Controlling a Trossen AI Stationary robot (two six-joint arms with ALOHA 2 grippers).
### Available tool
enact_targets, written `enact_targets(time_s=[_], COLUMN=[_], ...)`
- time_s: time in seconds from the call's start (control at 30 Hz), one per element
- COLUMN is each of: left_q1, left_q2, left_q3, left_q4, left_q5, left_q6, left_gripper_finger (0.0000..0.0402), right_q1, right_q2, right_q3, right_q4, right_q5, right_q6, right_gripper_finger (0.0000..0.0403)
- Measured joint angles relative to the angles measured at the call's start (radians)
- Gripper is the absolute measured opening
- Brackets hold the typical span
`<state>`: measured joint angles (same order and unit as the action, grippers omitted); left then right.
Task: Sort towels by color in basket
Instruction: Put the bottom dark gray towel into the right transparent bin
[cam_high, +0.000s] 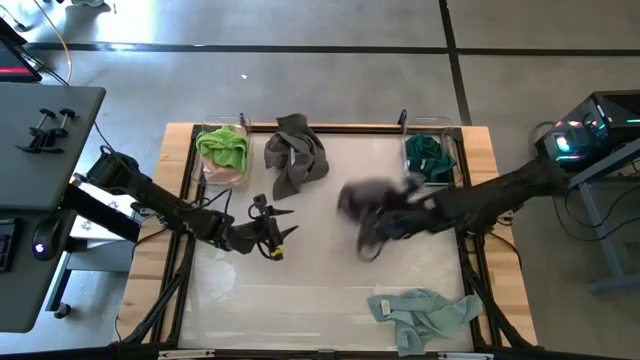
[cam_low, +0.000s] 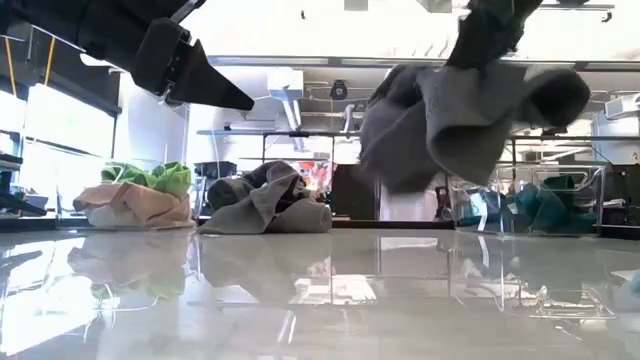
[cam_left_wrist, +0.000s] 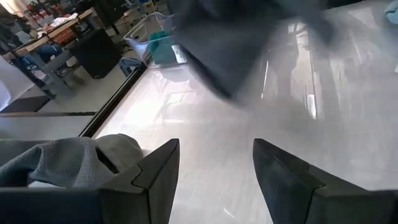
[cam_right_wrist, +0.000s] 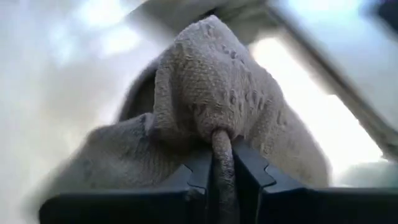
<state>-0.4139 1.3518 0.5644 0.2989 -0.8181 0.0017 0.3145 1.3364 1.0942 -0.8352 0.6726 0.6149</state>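
Note:
My right gripper (cam_high: 392, 218) is shut on a dark grey towel (cam_high: 368, 205) over the middle of the table; in the low view this towel (cam_low: 450, 115) hangs clear of the surface. My left gripper (cam_high: 280, 232) is open and empty to the towel's left, above the table (cam_left_wrist: 214, 168). A second dark grey towel (cam_high: 296, 156) lies crumpled at the far middle. A lime green towel (cam_high: 224, 146) lies on a pink one (cam_high: 226, 176) in the far left basket. A dark teal towel (cam_high: 428, 155) lies in the far right basket. A pale mint towel (cam_high: 425, 315) lies near the front right. No cream towel shows. My right gripper pinches a bunched fold of the dark grey towel (cam_right_wrist: 221, 146) between its two fingers. A narrow strand of cloth runs back between the fingers. The towel is lifted clear of the table and hangs slack in loose lumps below the gripper (cam_low: 480, 50).
Two clear baskets stand at the far edge, one on the left (cam_high: 200, 165) and one on the right (cam_high: 452, 150). A dark frame (cam_high: 470, 270) borders the glossy white work surface. Bare surface lies between the two arms and toward the front.

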Motion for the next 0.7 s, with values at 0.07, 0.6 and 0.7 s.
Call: enact_targets(time_s=[0.07,0.6,0.7], left_q1=[0.001,0.065,0.082], left_q2=[0.0,0.0,0.0], left_q3=[0.0,0.0,0.0], left_q4=[0.002,0.101,0.107], left_q5=[0.0,0.095,0.135], left_q6=[-0.001,0.044,0.03], left_gripper_finger=[0.019,0.019,0.019], right_q1=[-0.025,-0.694,-0.789], right_q2=[-0.105,-0.353,-0.247], right_q3=[0.001,0.003,0.003], right_q4=[-0.113,-0.27,-0.271], right_q5=[0.12,0.089,0.052], right_q6=[0.114,0.021,-0.066], right_gripper_finger=[0.003,0.0028,0.0029])
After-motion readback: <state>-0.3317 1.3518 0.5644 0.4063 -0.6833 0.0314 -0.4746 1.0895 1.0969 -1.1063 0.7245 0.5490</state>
